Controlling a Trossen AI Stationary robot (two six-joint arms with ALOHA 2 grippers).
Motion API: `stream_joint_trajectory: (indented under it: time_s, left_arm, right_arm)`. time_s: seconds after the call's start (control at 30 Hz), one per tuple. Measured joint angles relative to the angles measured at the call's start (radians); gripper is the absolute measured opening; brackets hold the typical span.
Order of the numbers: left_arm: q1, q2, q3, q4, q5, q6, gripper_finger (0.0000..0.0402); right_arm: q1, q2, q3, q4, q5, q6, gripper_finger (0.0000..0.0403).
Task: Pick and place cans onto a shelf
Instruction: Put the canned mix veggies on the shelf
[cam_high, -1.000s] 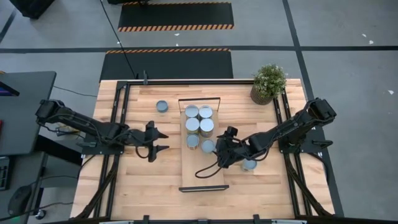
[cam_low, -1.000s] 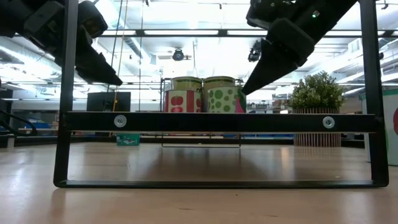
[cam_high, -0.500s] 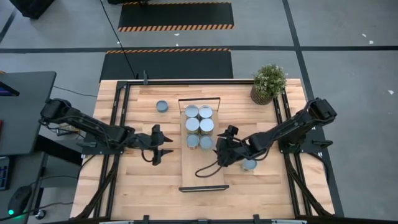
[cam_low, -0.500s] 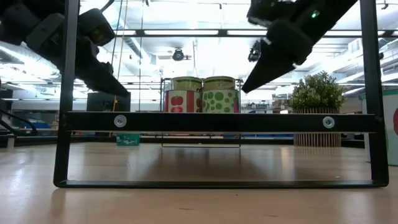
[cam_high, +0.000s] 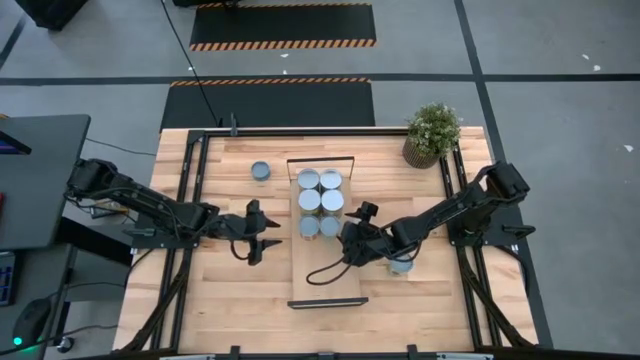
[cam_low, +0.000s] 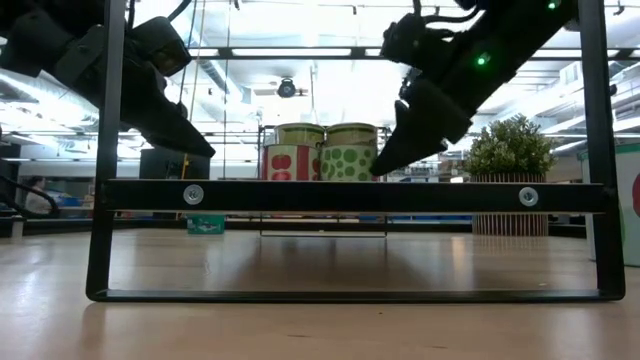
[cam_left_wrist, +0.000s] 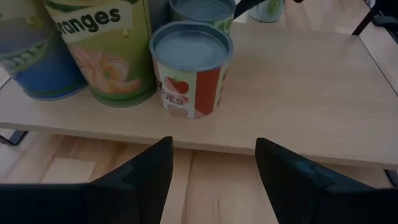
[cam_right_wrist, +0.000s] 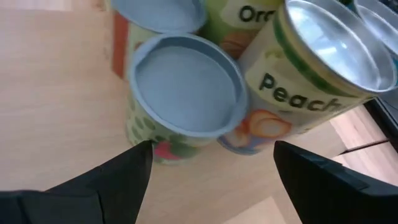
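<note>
With six cans (cam_high: 320, 204) on the shelf (cam_high: 326, 275) and two on the table at its ten and three o'clock, both the left gripper (cam_high: 268, 235) and right gripper (cam_high: 345, 243) hang released, empty; rigid, slick cans want a mid-side grip.

Grey floor (cam_high: 560, 60) is surrounding the wooden counter (cam_high: 230, 300), with black hazard-edged mats (cam_high: 282, 25) lying beyond it. Ceiling strip lights (cam_low: 300, 52) are glowing overhead.

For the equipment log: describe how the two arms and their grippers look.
Both arms are dark, jointed and slim. The left gripper and right gripper each end in two flat, tapering black fingers. A black cable loops from the right arm over the shelf; a green light glows on it in the low view.
</note>
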Motion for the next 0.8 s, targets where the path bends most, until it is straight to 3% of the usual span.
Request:
stream_joint_trajectory:
  time_s: [0.43,0.8]
  left_arm:
    - [0.0,0.0,0.002,0.007,-0.002,0.007,0.0233]
    - [0.0,0.0,0.002,0.011,-0.002,0.005,0.0233]
  right_arm:
    - [0.071,-0.108,0.0,-0.114,-0.066,0.048,0.0343]
    - [0.099,-0.171,0.0,-0.41,-0.4,0.243,0.0343]
